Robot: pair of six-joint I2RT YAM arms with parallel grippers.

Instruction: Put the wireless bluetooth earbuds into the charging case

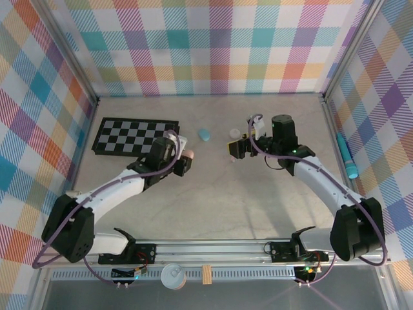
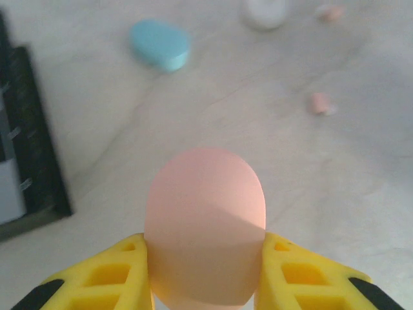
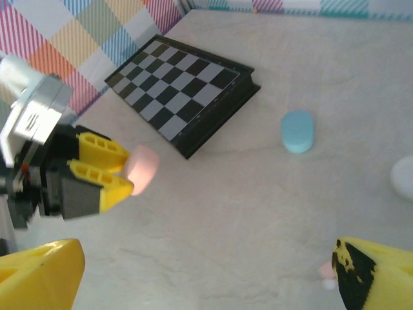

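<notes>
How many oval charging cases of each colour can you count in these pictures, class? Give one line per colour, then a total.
pink case: 1
blue case: 1
white case: 1
Total: 3

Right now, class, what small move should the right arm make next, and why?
Probably shift the open right gripper to line up with the pink case, ready to take it from the left gripper. The left gripper holds the pink case.
</notes>
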